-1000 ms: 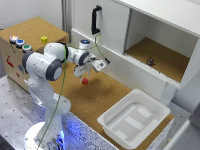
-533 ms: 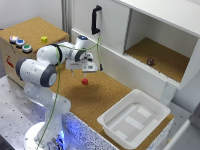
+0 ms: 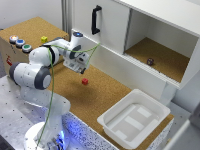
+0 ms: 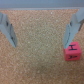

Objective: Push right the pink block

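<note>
The pink block [image 3: 85,81] is a tiny reddish cube lying on the cork tabletop [image 3: 100,95]. My gripper [image 3: 82,69] hangs well above and slightly to the exterior view's left of it, open, with nothing between its fingers. In the wrist view the pink block [image 4: 72,51] sits on the cork just past one fingertip [image 4: 68,42], outside the gap. The gripper [image 4: 40,44] spans bare cork there.
A white tray [image 3: 156,111] stands at the front right. An open cabinet [image 3: 165,50] holds a small dark object [image 3: 150,61]. A black handle [image 3: 95,20] is on its door. A yellow cube [image 3: 44,39] and a button box [image 3: 10,52] sit at the left.
The gripper has swung toward the exterior view's left and come higher, ending well above the pink block. The block has stayed where it was.
</note>
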Tool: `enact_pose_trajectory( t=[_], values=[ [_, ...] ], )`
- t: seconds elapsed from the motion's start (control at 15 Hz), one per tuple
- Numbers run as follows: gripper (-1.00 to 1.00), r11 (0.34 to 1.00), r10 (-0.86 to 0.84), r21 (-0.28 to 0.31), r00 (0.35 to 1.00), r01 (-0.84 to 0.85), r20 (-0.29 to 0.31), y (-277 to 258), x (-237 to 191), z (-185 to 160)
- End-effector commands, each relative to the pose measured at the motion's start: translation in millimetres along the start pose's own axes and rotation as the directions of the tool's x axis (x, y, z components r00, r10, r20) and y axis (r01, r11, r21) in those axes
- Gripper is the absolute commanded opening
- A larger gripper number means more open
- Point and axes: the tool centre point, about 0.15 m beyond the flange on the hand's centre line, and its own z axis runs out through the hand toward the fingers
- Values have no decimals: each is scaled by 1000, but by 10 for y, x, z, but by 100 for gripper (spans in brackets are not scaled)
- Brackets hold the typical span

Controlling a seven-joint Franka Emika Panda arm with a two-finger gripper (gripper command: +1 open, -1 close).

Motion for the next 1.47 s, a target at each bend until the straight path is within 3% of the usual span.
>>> enact_pose_trajectory(
  t=[0.0, 0.2, 0.27, 0.47, 0.67, 0.93, 1.4],
  values=[
    [-100, 994, 77, 74, 997, -79, 21, -142, 133, 595],
    [-100, 991, 61, 119, 998, -63, 23, -136, 174, 638],
    [-100, 992, 44, 114, 998, -49, 51, -137, 208, 676],
    [-100, 997, -11, 78, 999, 7, 47, -118, 328, 732],
    [-100, 994, 7, 106, 999, -12, 45, -17, 426, 826],
    [-100, 994, 52, 98, 998, -55, 42, 317, 542, 964],
    [-100, 988, 142, 56, 990, -143, 25, 1032, 470, 855]
  ],
)
